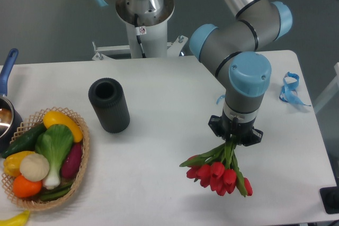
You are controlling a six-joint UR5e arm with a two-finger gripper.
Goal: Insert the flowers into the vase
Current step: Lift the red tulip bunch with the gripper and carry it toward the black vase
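Note:
The flowers [218, 174], a bunch of red tulip heads with green stems and leaves, hang heads toward the table's front edge at the right. My gripper [233, 139] is shut on their stems, directly above the heads; its fingers are mostly hidden under the wrist. The vase [108, 105], a matte black ribbed cylinder with an open round mouth, stands upright left of centre, well apart from the gripper and the bunch.
A wicker basket [80, 161] of vegetables sits at the front left. A blue-handled pot [7, 110] is at the left edge. A blue ribbon [290, 89] lies at the right. The robot base [144, 19] stands behind the table.

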